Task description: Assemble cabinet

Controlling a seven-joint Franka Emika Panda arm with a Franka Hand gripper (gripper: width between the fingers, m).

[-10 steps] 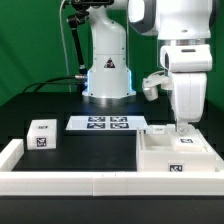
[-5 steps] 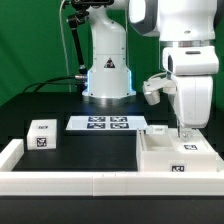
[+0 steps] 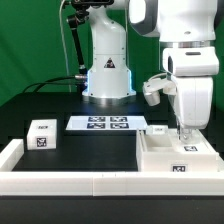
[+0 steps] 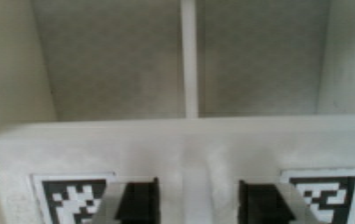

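The cabinet body (image 3: 165, 156), a large white box with tag markers, lies at the exterior view's right, against the border rail. My gripper (image 3: 183, 134) reaches straight down onto the tagged door panel in its right half. In the wrist view the two dark fingers (image 4: 142, 202) stand either side of that white panel's raised handle, opening around it, with a tag (image 4: 71, 200) on each side. Beyond the panel lies the box's grey inside with a thin white divider (image 4: 192, 60). A small white panel block (image 3: 42, 134) with tags stands at the left. Another small tagged piece (image 3: 158, 129) lies just behind the body.
The marker board (image 3: 106, 124) lies flat at the table's middle. A low white border rail (image 3: 70, 182) runs along the front and up the left side. The robot base (image 3: 107, 70) stands at the back, before a green backdrop.
The arm has moved a little at the same height over the last second. Between half a second ago and now almost nothing moves. The loose parts stay put.
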